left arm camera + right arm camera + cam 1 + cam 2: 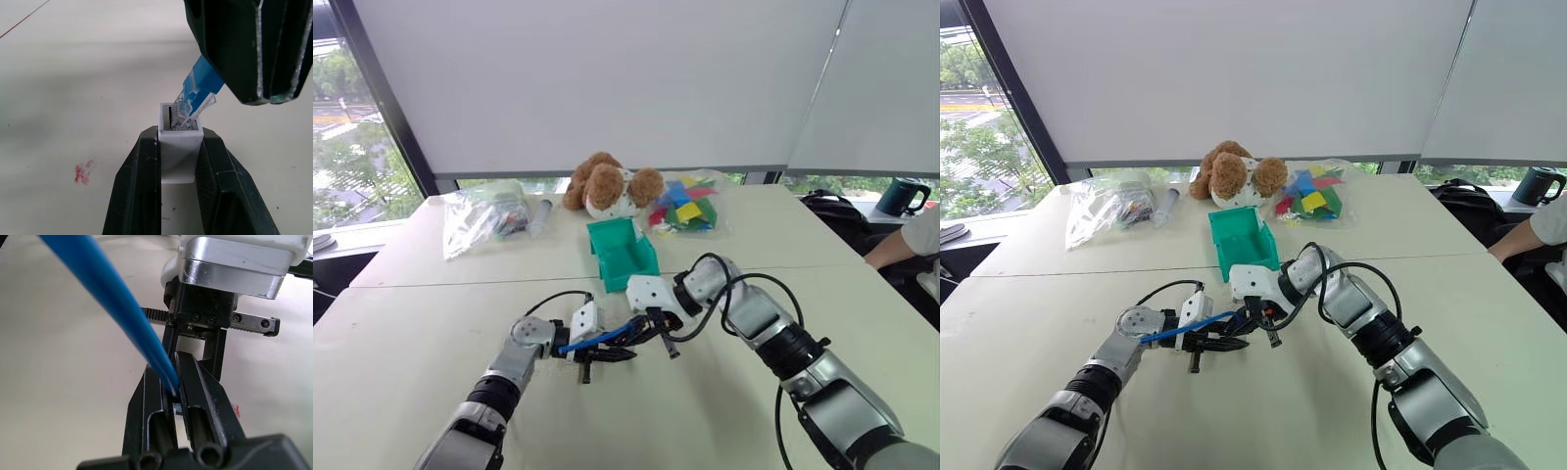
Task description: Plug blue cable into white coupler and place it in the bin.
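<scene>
Left wrist view gives us the best look: our left gripper (179, 161) is clamped tight on the coupler (179, 152), open socket facing away from the fingers. The cable (203, 83) plug sits tilted at the mouth of that socket, partly in, and we can't tell if it's seated. Right above it our right gripper (266, 95) is pinched shut on the cable just behind the plug.

From the head camera, both grippers meet over the table (411, 343), tips nearly touching, with the cable running back past the left gripper (592, 354) toward its wrist. The right gripper (661, 338) comes in from the other side.

The bin (623, 257) sits just beyond the right gripper, and we see nothing in it. Farther back, behind the bin, there's a teddy (607, 186). Beside it, a clear bag (690, 208) holds colourful blocks, and off on the left gripper's side another bag (484, 217) holds stuff we can't make out.
</scene>
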